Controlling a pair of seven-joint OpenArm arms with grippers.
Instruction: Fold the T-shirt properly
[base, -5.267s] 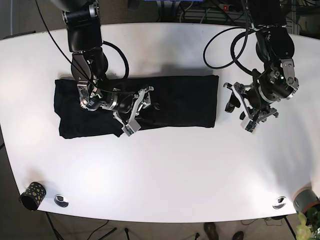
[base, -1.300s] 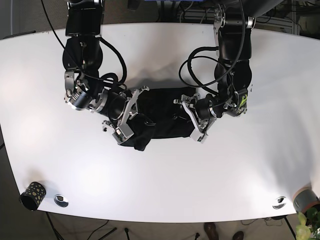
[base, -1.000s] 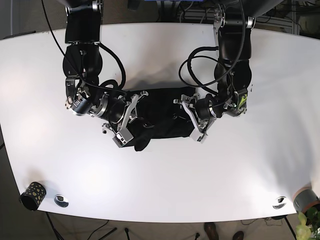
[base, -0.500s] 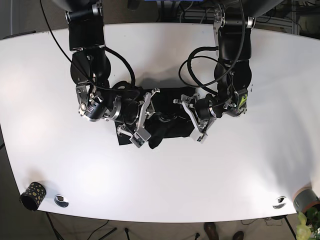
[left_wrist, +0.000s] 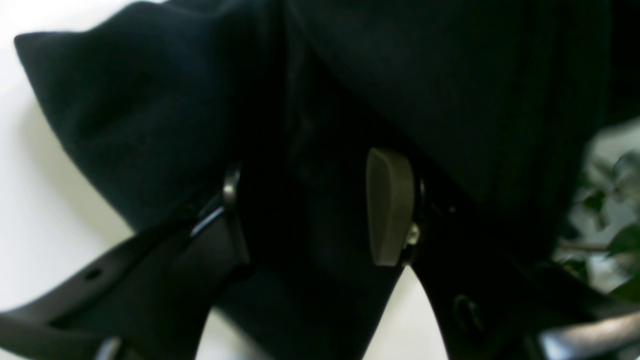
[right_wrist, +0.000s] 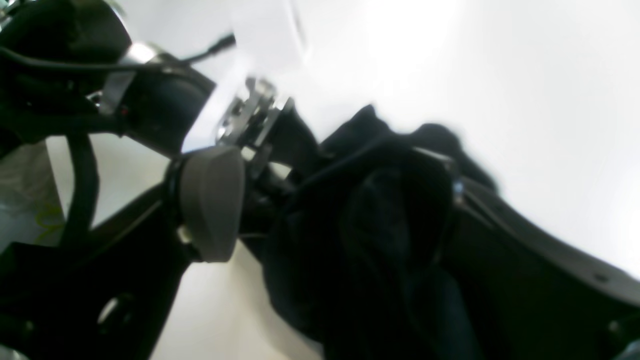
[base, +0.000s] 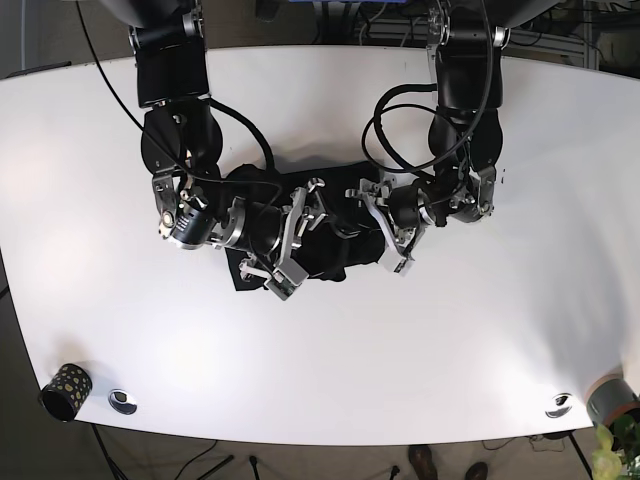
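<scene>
Now bunched, dark T-shirt (base: 330, 240) mid-table (base: 480, 330).

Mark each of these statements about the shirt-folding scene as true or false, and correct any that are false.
1. The T-shirt is black. True.
2. The T-shirt lies spread out flat across the whole table. False: it is bunched into a compact heap between the two arms, near the table's middle.
3. In the right wrist view, dark cloth sits between the fingers of the right claw. True.
4. The left claw hangs over bare table, far from the shirt. False: the left wrist view shows shirt fabric filling the gap between its fingers.
5. A small dark patterned cup stands near a table corner. True.
6. The table is red. False: it is white.
</scene>
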